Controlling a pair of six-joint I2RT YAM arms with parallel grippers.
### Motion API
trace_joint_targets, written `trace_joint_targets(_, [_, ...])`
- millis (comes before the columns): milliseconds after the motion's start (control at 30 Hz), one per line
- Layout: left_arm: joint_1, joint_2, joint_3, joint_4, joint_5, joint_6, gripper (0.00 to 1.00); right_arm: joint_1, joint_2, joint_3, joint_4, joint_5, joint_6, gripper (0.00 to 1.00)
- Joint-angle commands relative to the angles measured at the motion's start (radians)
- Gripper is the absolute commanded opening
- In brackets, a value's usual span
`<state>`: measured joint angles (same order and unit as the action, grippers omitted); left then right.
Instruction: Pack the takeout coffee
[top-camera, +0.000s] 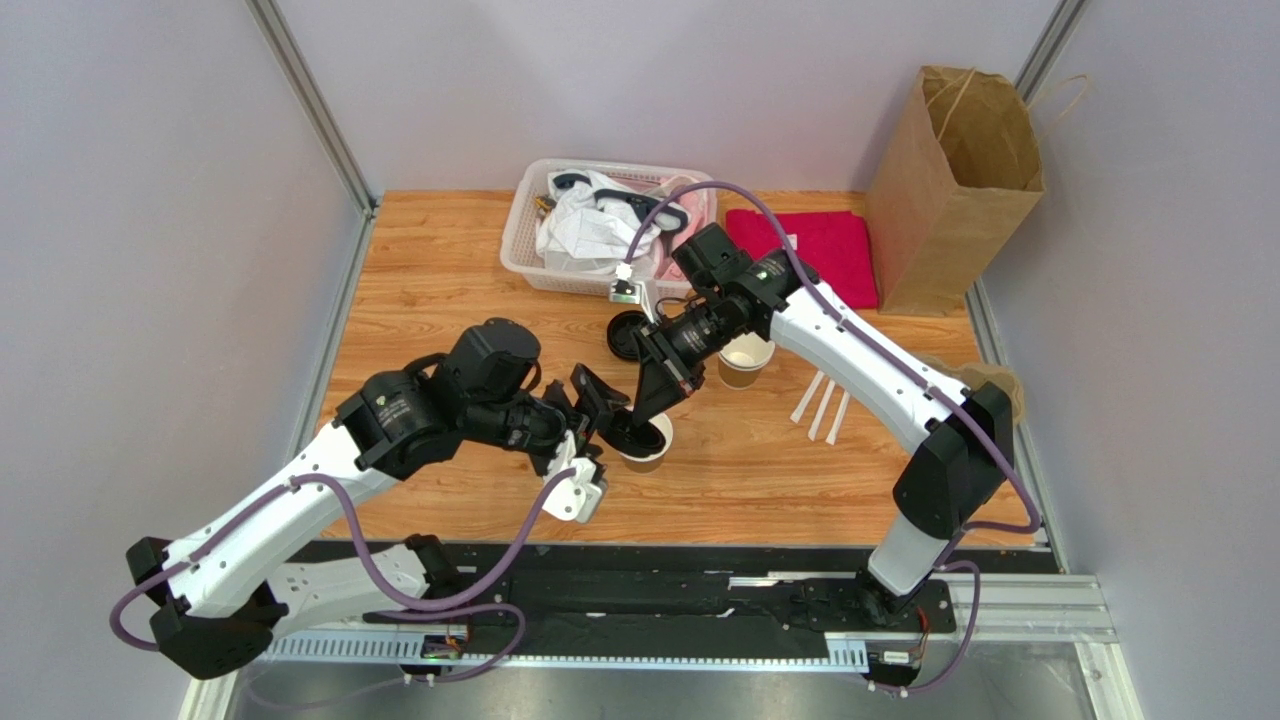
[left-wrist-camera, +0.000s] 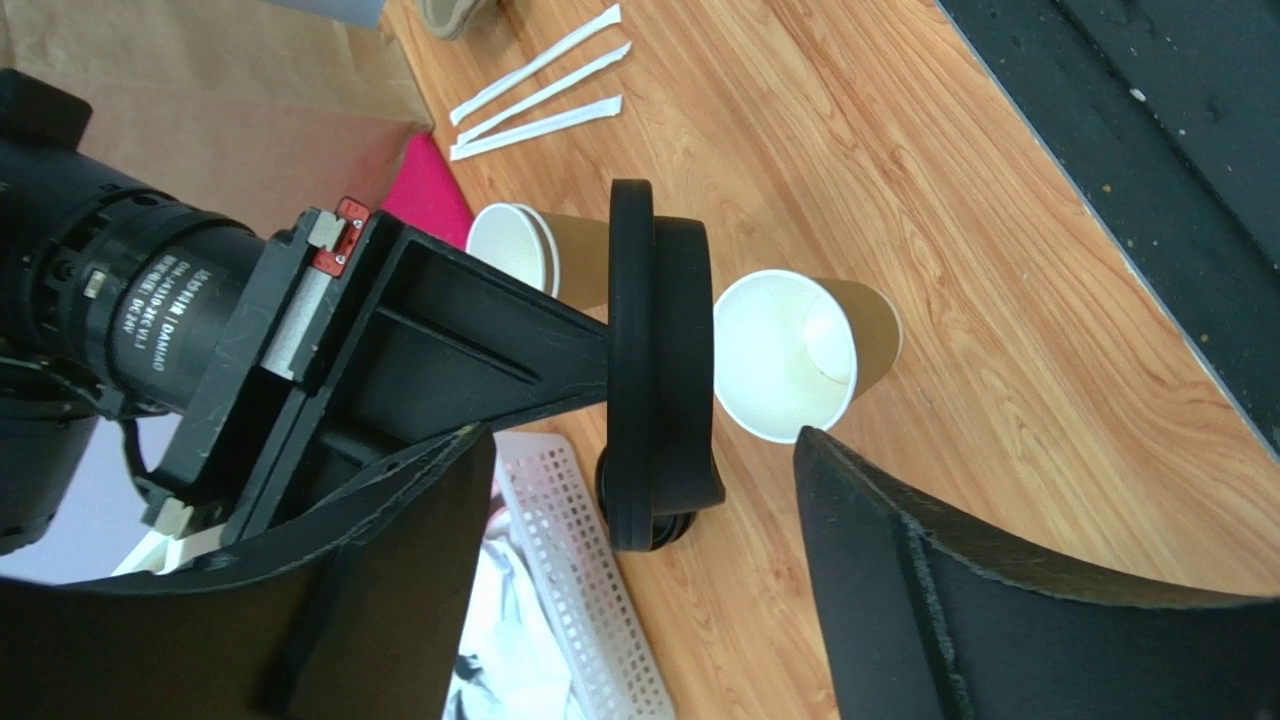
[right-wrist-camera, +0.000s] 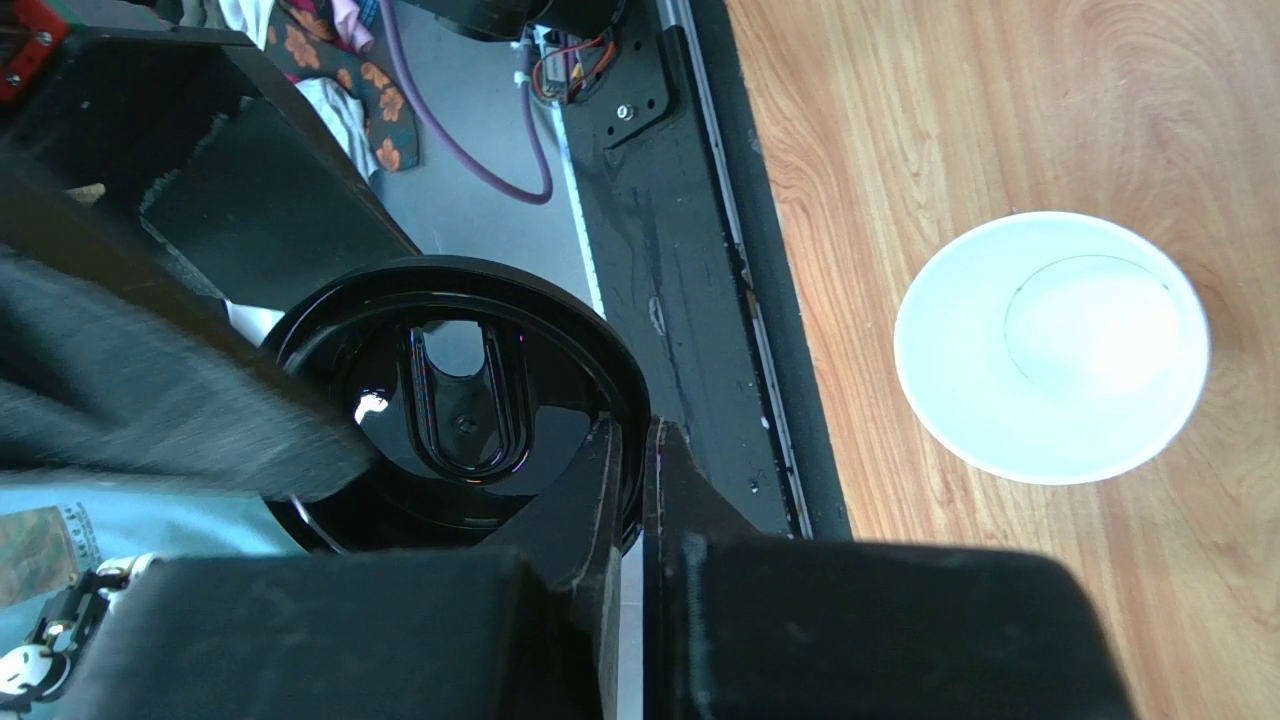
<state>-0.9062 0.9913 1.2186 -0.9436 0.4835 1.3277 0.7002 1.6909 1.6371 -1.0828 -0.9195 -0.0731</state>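
– What's the near arm up to?
– The left gripper (top-camera: 594, 417) is spread wide, jaws well above the open kraft cup (left-wrist-camera: 789, 360), not touching it that I can see. The right gripper (right-wrist-camera: 634, 450) is pinched on the black lid (right-wrist-camera: 451, 398), above the cup and clear of its rim.
– How to cap it well?
– I'd steady the cup, centre the lid, press evenly.
– And beyond?
– On the wooden table (top-camera: 451, 270): a second cup (top-camera: 747, 357), 3 wrapped straws (top-camera: 821, 405), a white basket (top-camera: 526, 248), a paper bag (top-camera: 954, 165). Grey walls.

Small print, roughly "DAMIAO", on wrist motor (left-wrist-camera: 143, 308)
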Motion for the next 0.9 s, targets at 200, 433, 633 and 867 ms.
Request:
trace_joint_targets(200, [-0.005,-0.005,-0.057,0.169,0.056,-0.275,0.38,0.022,-0.036,0.046,-0.026,-0.062,-0.047,0.00])
trace_joint_targets(433, [-0.002,0.013,-0.048,0.178,0.029,-0.449,0.08,-0.010,-0.034,0.104,-0.058,-0.053,-0.062,0.18])
trace_joint_targets(633, [0.114,0.076,0.022,0.134,0.176,-0.672,0.05,-0.145,-0.065,0.164,-0.088,-0.047,-0.088,0.78])
trace_joint_targets(867, [0.308,0.234,0.110,0.016,0.484,-0.938,0.05,-0.268,-0.152,0.156,-0.060,-0.033,-0.120,0.90])
